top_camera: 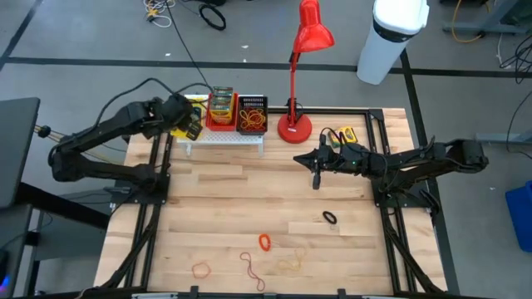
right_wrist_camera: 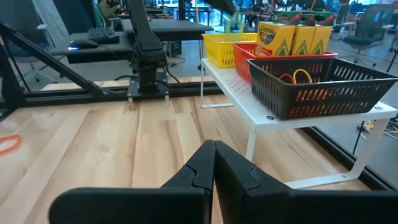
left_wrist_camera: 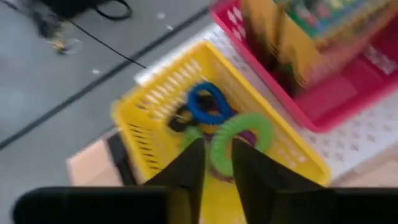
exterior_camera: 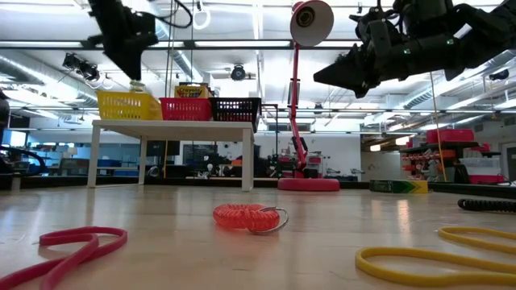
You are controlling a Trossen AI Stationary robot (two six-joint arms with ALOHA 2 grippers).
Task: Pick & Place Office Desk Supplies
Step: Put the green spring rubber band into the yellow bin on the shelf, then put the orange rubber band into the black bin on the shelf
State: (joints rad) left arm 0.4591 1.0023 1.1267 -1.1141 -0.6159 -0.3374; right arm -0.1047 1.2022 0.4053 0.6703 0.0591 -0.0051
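A pale wooden table point(top_camera: 249, 208) stood on a grey floor point(top_camera: 100, 33) marked with dark tape lines. A tall red desk lamp point(top_camera: 299, 66) rose at the table's far edge, a white cylinder point(top_camera: 391, 37) beyond it. Overhead, long strip lights point(exterior_camera: 242, 48) ran across an open workshop ceiling

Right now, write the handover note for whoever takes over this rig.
Left gripper: over the yellow basket on the white rack, fingers slightly parted around a green coil band; release looks under way.
Right gripper: shut, empty, hovering mid-table near the red lamp.
Done: blue coil band in the yellow basket; crayon boxes in the red basket; bands in the black basket.
Left: black band, orange coil, red band, yellow band and another band on the table; one crayon box beside the lamp.
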